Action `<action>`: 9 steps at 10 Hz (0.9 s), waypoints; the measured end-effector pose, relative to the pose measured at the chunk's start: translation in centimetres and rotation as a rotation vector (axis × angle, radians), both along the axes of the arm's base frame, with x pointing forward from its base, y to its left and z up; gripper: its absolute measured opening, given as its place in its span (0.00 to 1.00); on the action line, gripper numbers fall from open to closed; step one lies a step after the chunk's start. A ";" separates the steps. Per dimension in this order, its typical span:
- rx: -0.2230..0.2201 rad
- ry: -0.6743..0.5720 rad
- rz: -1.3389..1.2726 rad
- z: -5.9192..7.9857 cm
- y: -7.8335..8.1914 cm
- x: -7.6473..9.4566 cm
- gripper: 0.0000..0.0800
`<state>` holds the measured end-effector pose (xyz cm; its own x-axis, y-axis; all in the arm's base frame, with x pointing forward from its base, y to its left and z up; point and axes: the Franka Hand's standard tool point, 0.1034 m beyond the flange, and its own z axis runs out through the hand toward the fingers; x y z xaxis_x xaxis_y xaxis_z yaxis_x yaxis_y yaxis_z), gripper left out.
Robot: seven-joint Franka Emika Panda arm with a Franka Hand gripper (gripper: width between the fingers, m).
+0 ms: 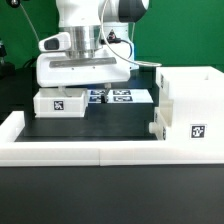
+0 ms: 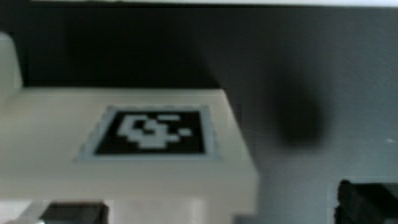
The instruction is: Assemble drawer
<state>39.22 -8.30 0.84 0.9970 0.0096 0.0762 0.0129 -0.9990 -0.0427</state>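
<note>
Small white tray [image 1: 58, 103], tag facing front, is sitting on the black table [image 1: 100, 125] toward the exterior view's left, directly under the gripper [image 1: 81, 89]. Its fingers are spread, not pinching. Marker board [image 1: 118, 97] is lying between the tray and the tall casing [image 1: 195, 100].

Casing [image 1: 196, 100], tray [image 1: 60, 103], rail [image 1: 70, 152] on table [image 1: 105, 124]

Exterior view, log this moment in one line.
gripper: at small white plastic tray | grasp: none | tall white casing: exterior view's right

End effector [image 1: 83, 89] low over a tray [image 1: 58, 103] (casing [image 1: 196, 98] well apart).
</note>
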 end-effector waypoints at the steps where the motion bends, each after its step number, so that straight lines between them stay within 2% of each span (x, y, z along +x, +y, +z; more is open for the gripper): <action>1: -0.006 -0.011 0.020 -0.2 -0.3 -0.1 0.81; 9: -0.014 -0.032 0.018 -0.2 0.1 0.1 0.81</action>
